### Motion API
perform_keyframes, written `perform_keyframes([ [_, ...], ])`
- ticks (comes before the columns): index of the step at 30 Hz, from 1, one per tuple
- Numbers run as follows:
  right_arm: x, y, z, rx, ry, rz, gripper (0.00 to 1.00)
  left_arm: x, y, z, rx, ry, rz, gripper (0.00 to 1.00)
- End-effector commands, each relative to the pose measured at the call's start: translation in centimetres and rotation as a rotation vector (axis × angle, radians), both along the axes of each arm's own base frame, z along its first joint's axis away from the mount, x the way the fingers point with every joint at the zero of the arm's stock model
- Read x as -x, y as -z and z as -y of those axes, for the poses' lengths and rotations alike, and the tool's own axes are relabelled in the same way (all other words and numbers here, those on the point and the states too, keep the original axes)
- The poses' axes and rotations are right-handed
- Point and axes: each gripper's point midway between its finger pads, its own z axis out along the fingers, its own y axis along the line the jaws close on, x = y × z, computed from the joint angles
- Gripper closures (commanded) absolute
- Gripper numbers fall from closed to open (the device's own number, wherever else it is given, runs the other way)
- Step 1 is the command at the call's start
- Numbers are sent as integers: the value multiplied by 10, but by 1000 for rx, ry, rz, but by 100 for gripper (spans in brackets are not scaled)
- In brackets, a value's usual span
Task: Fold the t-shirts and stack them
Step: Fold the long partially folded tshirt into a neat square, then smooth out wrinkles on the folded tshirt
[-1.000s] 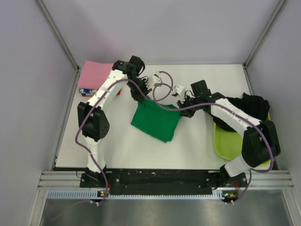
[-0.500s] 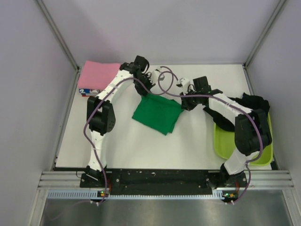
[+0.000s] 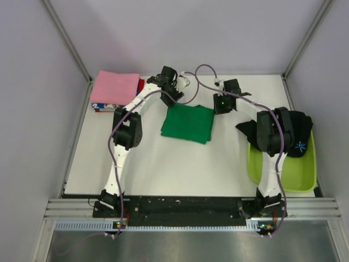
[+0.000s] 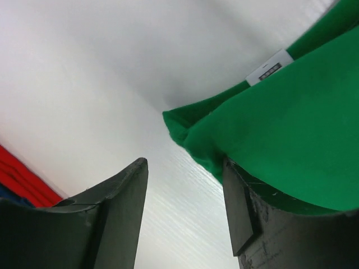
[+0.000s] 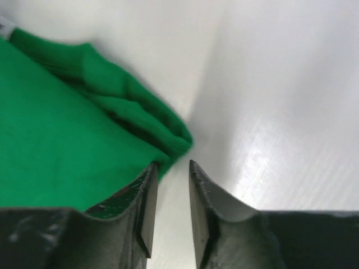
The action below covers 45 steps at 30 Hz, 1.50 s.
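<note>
Seen from above, a white table (image 3: pixel 158 169) has two white-and-black robot arms bolted at its near edge. A bright green t-shirt (image 3: pixel 188 124), folded into a flat, nearly square shape, lies at the middle of the table. All places below are given from it.

To its right and a little nearer, a lime-green plastic tub (image 3: pixel 283 169) sits at the table's right edge. A black t-shirt (image 3: pixel 292 126) with a small blue mark is heaped over the tub's far end, well apart from the green shirt.

The left gripper (image 4: pixel 182 207) is at the green shirt's far left corner. Its jaws stand wide apart with bare table between them. The folded corner, with a white label (image 4: pixel 270 67), lies just beyond one finger, and nothing is clamped.

The right gripper (image 5: pixel 171 207) is at the far right corner. Its jaws are only a narrow slit apart and hold nothing. The rolled edge of the green cloth is just beside one fingertip.

Farther off, to the far left of the green shirt, a folded pink t-shirt (image 3: pixel 114 87) tops a stack. A red t-shirt (image 3: pixel 140 84) shows beneath it, and a sliver of a blue-white printed t-shirt (image 3: pixel 100 108) shows at the stack's near edge.
</note>
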Motion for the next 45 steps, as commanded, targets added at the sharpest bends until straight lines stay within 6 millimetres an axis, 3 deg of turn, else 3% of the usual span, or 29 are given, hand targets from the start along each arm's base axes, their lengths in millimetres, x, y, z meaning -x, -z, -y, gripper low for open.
perform_keyframes([
  [1,-17,-44,18,-94,191,33,67,-19,-55,-21,73,-105,113,39],
  [4,-6,-70,15,-122,201,70,61,-9,-64,-33,100,-117,113,38],
  [7,16,-85,2,-159,168,98,58,13,-67,-32,138,-99,57,35],
  [9,36,-83,-17,-203,114,85,58,29,-68,-27,183,-83,21,36],
  [12,53,-72,-41,-283,70,30,60,51,-68,-14,270,-48,-32,44],
  [16,38,-42,-43,-289,133,-20,76,62,-66,7,382,5,-76,58],
  [18,27,-30,-46,-305,137,-49,85,60,-62,14,420,5,-96,62],
  [23,-7,-21,-49,-362,209,-61,89,38,-30,34,471,-23,-193,60],
  [27,-20,-12,-37,-382,296,-72,90,-1,7,18,418,-214,-235,62],
  [30,-25,-5,-33,-367,314,-75,90,-20,17,6,481,-340,-256,63],
  [34,-31,-3,-29,-357,314,-86,88,-32,8,-8,498,-370,-210,63],
  [37,-33,-12,-31,-357,295,-77,85,-34,-9,-12,492,-362,-167,57],
  [43,-28,-53,-27,-327,231,-15,72,-28,-68,-25,496,-319,-54,41],
  [45,-20,-71,-23,-313,210,18,67,-16,-74,-32,506,-326,-63,38],
])
